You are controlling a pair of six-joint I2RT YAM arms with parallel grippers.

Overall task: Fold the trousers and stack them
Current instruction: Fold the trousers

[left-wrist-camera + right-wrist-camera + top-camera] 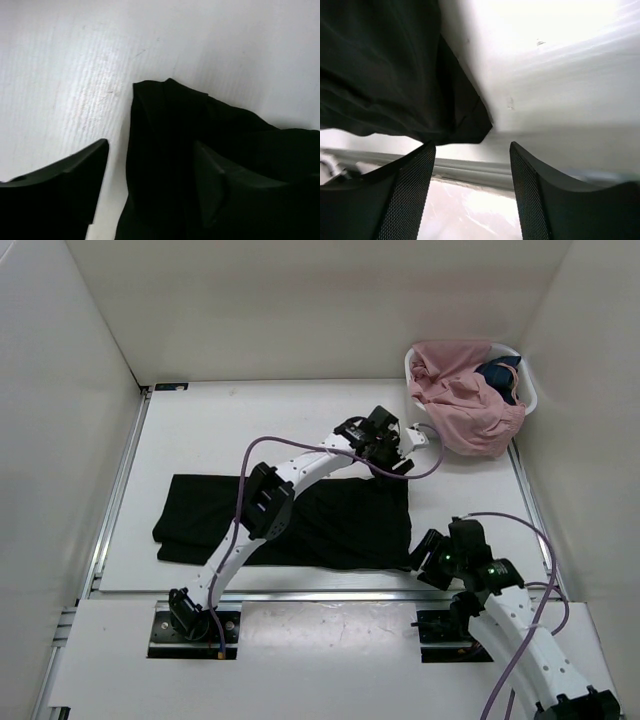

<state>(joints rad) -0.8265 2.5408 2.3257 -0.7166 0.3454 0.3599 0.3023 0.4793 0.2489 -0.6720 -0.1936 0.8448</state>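
The trousers [330, 520] lie flat across the middle of the table [230, 430]. Nearest us, the right gripper [471, 150] hangs with its jaws apart just off their near right corner. We judge that closing here would catch nothing, since that corner sits beyond the fingertips, not between them. Farther out, the left gripper [151, 145] straddles the far right corner, jaws apart, one finger over cloth and one over bare table. A shallow pinch there could take only the top layer and skew the fold.
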